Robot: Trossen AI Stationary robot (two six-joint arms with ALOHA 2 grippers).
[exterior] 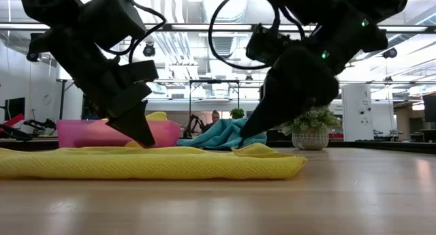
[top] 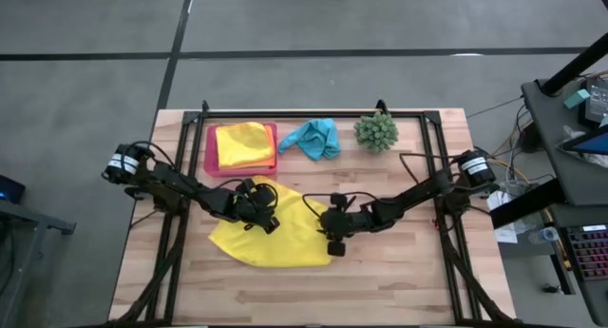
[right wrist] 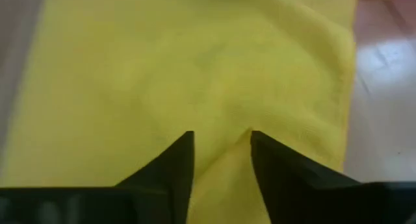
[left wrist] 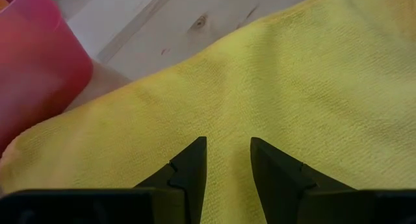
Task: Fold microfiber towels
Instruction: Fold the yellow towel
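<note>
A yellow microfiber towel (top: 271, 238) lies spread on the table's middle, its right corner raised a little (exterior: 262, 151). My left gripper (left wrist: 227, 152) is open and slants down over the towel's far left part (top: 261, 214). My right gripper (right wrist: 221, 146) is also open and slants down at the towel's right edge (top: 328, 238), with a small raised crease of cloth (right wrist: 229, 152) between its fingertips. Another yellow towel (top: 242, 145) lies folded on an orange one in the pink tray (top: 209, 149). A turquoise towel (top: 313, 138) lies crumpled beside the tray. My left gripper has its fingertips (exterior: 147, 141) down at the towel's top face, slanting in from the table's left; I cannot tell whether they touch it. My right gripper's fingers (right wrist: 179, 159) stand on either side of the raised crease, slanting in from the right; whether they touch the cloth I cannot tell.
A spiky green plant ball (top: 376, 130) in a pale pot stands at the far right of the table. The black frame rails (top: 313, 112) run along the far edge and both sides. Bare wood (top: 380, 280) lies on the near side of the towel.
</note>
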